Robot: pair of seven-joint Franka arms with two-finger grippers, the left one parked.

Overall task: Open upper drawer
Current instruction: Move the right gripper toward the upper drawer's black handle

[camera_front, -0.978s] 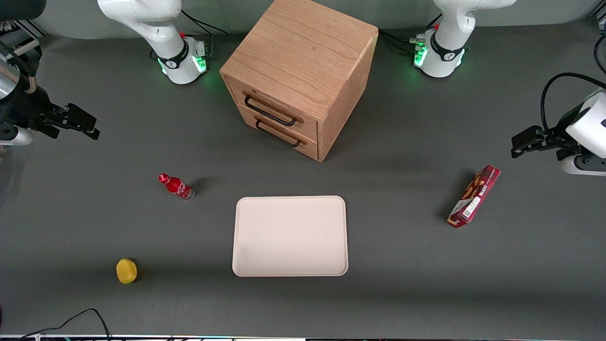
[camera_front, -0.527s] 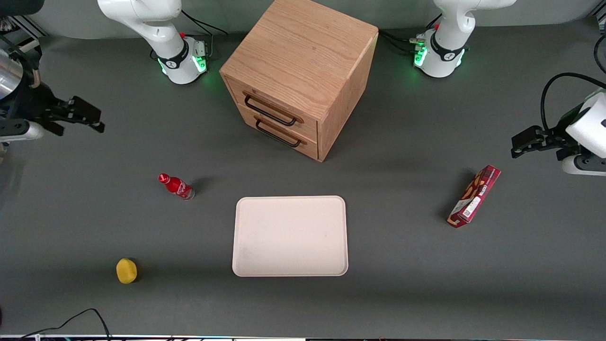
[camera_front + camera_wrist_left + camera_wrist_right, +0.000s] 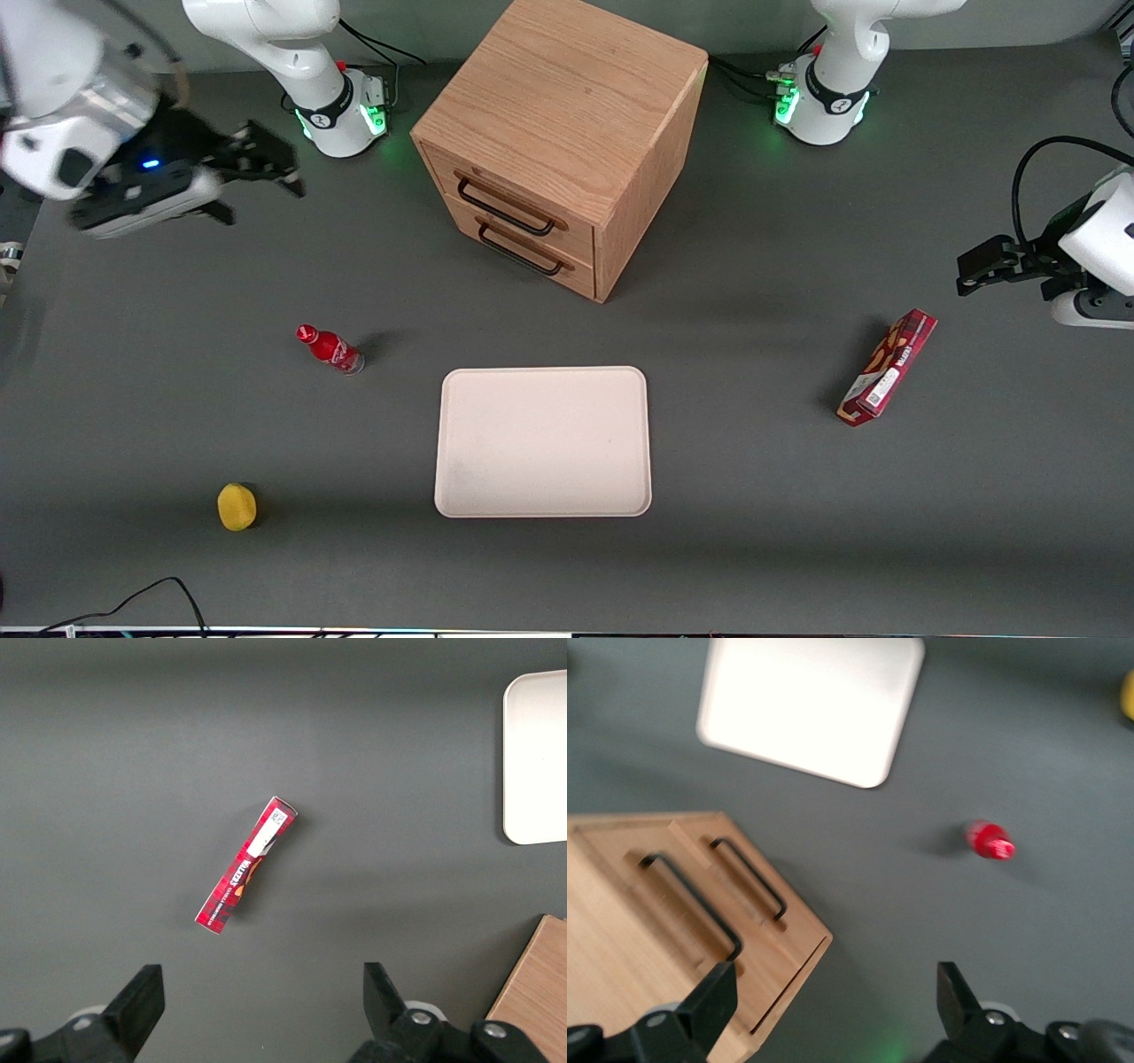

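Note:
The wooden cabinet (image 3: 567, 106) stands at the middle of the table, farther from the front camera than the tray. Its upper drawer (image 3: 523, 202) is shut, with a wide black wire handle (image 3: 505, 209); the matching bottom drawer (image 3: 532, 246) below it is also shut. My right gripper (image 3: 266, 177) hovers open and empty above the table, well off from the cabinet toward the working arm's end. In the right wrist view the open gripper (image 3: 833, 997) looks down on the cabinet front; the upper drawer's handle (image 3: 691, 904) is near one finger (image 3: 713, 997), not touched.
A cream tray (image 3: 542, 441) lies in front of the cabinet, nearer the camera. A red bottle (image 3: 330, 348) stands between the gripper and the tray. A yellow object (image 3: 236, 506) sits near the table's front edge. A red box (image 3: 888, 367) lies toward the parked arm's end.
My right gripper has swung up and in from the table's end toward the cabinet. The drawers and other objects have not moved.

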